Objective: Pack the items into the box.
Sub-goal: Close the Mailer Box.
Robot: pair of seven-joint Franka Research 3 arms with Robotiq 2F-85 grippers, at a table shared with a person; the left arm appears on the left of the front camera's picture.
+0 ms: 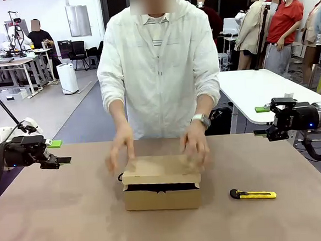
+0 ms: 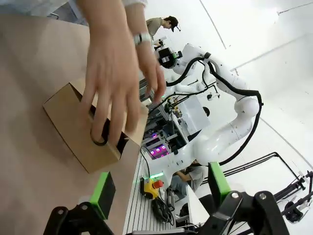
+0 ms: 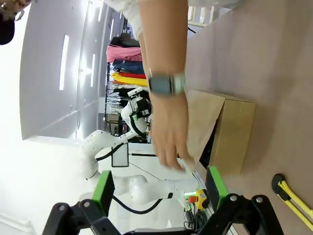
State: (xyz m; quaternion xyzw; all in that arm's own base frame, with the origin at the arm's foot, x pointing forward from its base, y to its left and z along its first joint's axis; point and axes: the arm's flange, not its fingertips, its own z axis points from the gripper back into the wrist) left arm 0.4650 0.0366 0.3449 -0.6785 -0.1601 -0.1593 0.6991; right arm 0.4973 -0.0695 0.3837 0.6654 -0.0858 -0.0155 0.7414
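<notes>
The brown cardboard box [image 1: 162,193] stands mid-table, its flap lid [image 1: 159,170] lowered almost flat, leaving a dark slit along the front. The person's two hands [image 1: 195,143] are moving at the box's left and right ends. The items are hidden inside the box, apart from a black loop [image 2: 98,139] that pokes out at the box's left end. My left gripper [image 1: 61,152] hovers open at the table's left edge, well away from the box [image 2: 80,129]. My right gripper [image 1: 259,120] hangs open off to the right, also far from the box [image 3: 232,132]. Both hold nothing.
A yellow-and-black utility knife [image 1: 254,194] lies on the table right of the box and appears again as the knife [image 3: 293,198] in the right wrist view. The person stands at the far side, leaning over the box. A white table [image 1: 257,86] stands behind on the right.
</notes>
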